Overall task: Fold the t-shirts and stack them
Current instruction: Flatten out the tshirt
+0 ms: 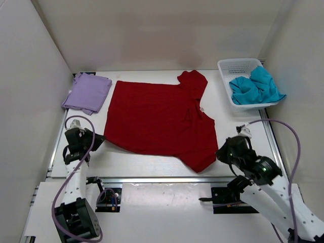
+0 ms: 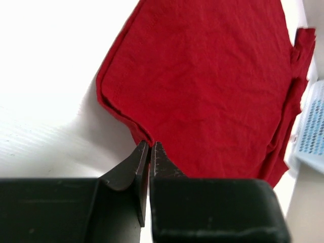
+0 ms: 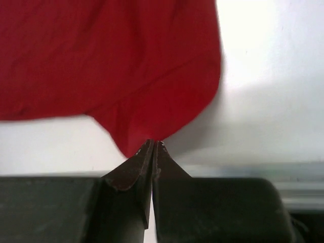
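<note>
The deep red t-shirt [image 1: 157, 121] lies spread flat across the middle of the table, one sleeve [image 1: 193, 81] pointing to the back. My left gripper [image 1: 99, 137] is shut on its near left corner, and the cloth edge [image 2: 144, 135] runs into the jaw tips [image 2: 150, 144]. At the near right corner my right gripper [image 1: 218, 152] is pinched shut on a red fold [image 3: 136, 131] that rises slightly off the table to the tips [image 3: 154, 143]. The lavender t-shirt [image 1: 87, 92] sits folded at the back left. The teal t-shirt [image 1: 255, 87] is bunched in the basket.
The white lattice basket [image 1: 235, 65] stands at the back right, and its wall [image 2: 311, 131] also shows in the left wrist view. White walls close in the table on three sides. A metal rail [image 1: 152, 178] runs along the near edge.
</note>
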`<action>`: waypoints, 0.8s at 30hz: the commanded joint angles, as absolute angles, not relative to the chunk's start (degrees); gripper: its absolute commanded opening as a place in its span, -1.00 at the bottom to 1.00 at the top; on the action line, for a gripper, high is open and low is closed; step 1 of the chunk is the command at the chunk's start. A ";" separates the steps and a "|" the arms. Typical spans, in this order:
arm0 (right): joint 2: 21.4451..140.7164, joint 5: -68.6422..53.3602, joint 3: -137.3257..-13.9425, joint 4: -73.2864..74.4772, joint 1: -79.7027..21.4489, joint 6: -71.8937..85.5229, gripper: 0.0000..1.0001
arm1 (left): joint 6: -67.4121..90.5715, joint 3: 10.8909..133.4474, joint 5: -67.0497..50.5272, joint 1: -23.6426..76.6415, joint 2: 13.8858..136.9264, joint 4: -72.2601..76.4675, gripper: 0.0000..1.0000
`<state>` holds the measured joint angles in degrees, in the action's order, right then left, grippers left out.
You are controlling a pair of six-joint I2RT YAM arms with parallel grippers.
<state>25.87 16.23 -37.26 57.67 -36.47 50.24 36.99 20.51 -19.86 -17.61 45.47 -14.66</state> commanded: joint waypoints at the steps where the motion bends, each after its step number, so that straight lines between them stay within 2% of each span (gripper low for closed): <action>1: 33.19 12.87 -36.22 42.67 -27.56 37.48 -0.99 | 40.16 20.65 -21.45 -17.93 47.88 -9.59 -1.00; 2: 36.62 9.70 -35.95 38.36 -20.03 33.00 -1.00 | 40.95 20.65 -21.10 -17.58 49.73 -8.10 -1.00; 3: 38.13 0.79 -35.43 35.88 -15.60 30.87 -1.00 | 42.70 20.57 -20.83 -17.58 50.53 -6.95 -1.00; 5: 44.53 -17.49 -34.11 27.20 2.90 26.90 -0.99 | 44.90 20.66 -20.75 -18.10 54.47 -3.36 -1.00; 6: 46.13 -19.75 -33.84 25.68 5.60 27.07 -1.00 | 46.30 20.92 -19.96 -18.11 55.54 -2.56 -1.00; 10: 59.05 -8.55 -43.48 23.21 -2.10 26.27 -0.99 | 49.04 23.37 -16.96 -18.10 62.21 1.49 -1.00; 15: 71.78 -10.01 -49.03 15.83 -1.33 28.04 -1.00 | 51.07 26.97 -15.48 -17.93 68.54 4.49 -1.00; 24: 83.31 -10.54 -58.26 12.31 -0.18 27.24 -1.00 | 51.50 36.11 -13.10 -15.12 79.35 6.24 -1.00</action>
